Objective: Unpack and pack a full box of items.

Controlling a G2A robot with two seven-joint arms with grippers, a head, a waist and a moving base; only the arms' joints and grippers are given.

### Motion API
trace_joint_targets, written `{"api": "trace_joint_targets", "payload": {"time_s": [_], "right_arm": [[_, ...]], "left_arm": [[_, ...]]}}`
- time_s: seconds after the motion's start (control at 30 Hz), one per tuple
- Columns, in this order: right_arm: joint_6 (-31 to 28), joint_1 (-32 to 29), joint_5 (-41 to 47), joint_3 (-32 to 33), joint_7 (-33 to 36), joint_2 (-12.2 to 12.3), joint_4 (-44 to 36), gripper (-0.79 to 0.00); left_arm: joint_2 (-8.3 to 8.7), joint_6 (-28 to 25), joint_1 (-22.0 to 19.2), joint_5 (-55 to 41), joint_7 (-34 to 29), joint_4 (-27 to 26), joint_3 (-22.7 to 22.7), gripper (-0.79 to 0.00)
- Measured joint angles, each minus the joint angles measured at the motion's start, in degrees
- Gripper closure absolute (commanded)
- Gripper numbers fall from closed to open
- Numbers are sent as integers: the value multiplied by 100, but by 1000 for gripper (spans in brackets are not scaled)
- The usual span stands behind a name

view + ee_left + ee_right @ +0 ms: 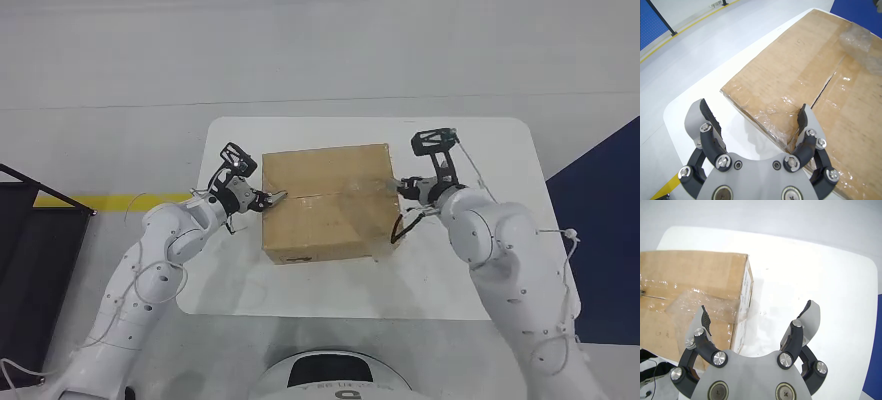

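A closed cardboard box (327, 203) sits mid-table (480, 270), its seam apparently taped. The left gripper (753, 108) and right gripper (757, 307) flank opposite ends, fingers wide and empty. Pinch the crumpled tape (702, 306) low and peel along the seam.

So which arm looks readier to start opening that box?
Probably left. The left gripper, open, straddles the box edge right at the seam end. The right gripper, also open, sits at the other end by loose tape.

White table (330, 292), grey floor (300, 50), yellow floor line (110, 198), blue panel (615, 200), black frame (40, 185)
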Motion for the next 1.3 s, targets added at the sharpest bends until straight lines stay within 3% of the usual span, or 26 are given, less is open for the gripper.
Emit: {"api": "trace_joint_targets", "payload": {"time_s": [0.1,0.27,0.37,0.7,0.83,0.97,1.3], "right_arm": [[-79,-44,679,163,-244,-28,-8,-785],[-671,-293,3120,911,-779,-69,-59,-785],[-883,-351,3866,1096,-777,-63,-15,-785],[-863,-359,3800,1058,-773,-65,25,-785],[-598,-123,4303,871,-342,-65,694,-785],[-273,231,3992,625,-95,-62,1148,-785],[-714,375,4480,505,-298,-60,1378,-785]], "left_arm": [[0,0,0,0,0,0,0,-785],[0,0,0,0,0,0,0,-785],[0,0,0,0,0,0,0,-785],[0,0,0,0,0,0,0,-785],[0,0,0,0,0,0,0,-785],[0,0,0,0,0,0,0,-785],[0,0,0,0,0,0,0,-785]]}}
